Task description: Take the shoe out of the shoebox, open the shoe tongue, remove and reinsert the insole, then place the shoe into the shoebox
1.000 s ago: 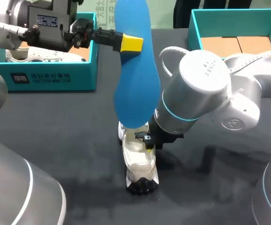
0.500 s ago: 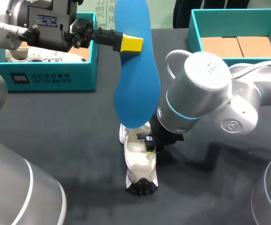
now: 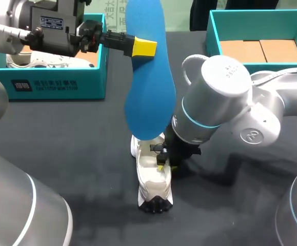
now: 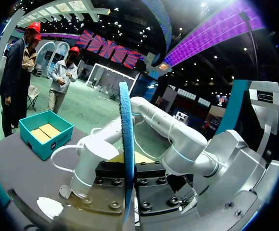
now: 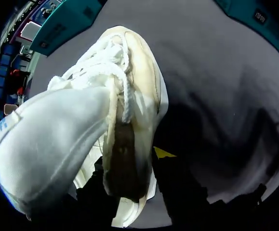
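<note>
Two arms share one job over the dark bench. The left claw is clamped on the edge of the blue insole, which hangs upright with its lower end high above the shoe's open mouth. The white shoe stands at bench centre, well apart from both boxes, its dark heel pointing to 6 o'clock. The right claw is opening on the shoe's side wall from 3 o'clock, one finger inside the mouth and one outside. One teal shoebox sits at 10 o'clock of the shoe, a second at 2 o'clock.

Reinsertion looks like the step in hand, and it could go wrong. The insole is gripped along one edge only, so it may catch the tongue or laces and fold instead of sliding to the toe. A downward push could also roll the shoe as the right claw loosens its hold.

Against a second ago, the right arm's large joint has hardly moved and its claw has dropped slightly and begun to open. The left arm and insole have not moved.
</note>
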### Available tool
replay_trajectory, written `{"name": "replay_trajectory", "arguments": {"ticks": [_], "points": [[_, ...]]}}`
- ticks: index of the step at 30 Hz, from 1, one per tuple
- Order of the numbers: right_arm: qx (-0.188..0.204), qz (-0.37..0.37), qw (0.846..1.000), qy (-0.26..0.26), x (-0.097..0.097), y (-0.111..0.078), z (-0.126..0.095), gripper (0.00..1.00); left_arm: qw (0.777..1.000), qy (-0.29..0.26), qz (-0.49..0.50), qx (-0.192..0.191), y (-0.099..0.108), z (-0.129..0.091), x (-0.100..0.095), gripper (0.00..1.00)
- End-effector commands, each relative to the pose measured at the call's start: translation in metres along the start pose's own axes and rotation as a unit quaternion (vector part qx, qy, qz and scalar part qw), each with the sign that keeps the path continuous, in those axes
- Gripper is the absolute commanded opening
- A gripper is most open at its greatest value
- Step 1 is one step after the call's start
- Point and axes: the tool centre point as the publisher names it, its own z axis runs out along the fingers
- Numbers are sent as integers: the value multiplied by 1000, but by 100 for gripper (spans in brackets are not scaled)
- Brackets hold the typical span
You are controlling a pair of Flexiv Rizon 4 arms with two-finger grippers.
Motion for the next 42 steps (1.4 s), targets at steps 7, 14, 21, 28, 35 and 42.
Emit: {"name": "replay_trajectory", "arguments": {"ticks": [7,14,21,28,35,42], "points": [[-4,9,1000,28,-7,-3,-50,100,1000,-1,0,-1,0,1,0,0],[-42,-29,994,94,-19,-3,-94,100,1000,-1,0,-1,0,1,0,0],[-39,-52,994,85,-21,-3,-104,100,1000,-1,0,-1,0,1,0,0],[-39,-52,994,85,-21,-3,-104,100,1000,-1,0,-1,0,1,0,0],[-56,-38,984,164,-26,8,-135,100,998,-6,69,1,-1,0,-1,0],[-65,-32,974,215,-33,13,-152,100,978,-13,207,21,-1,-11,-6,0]]}}
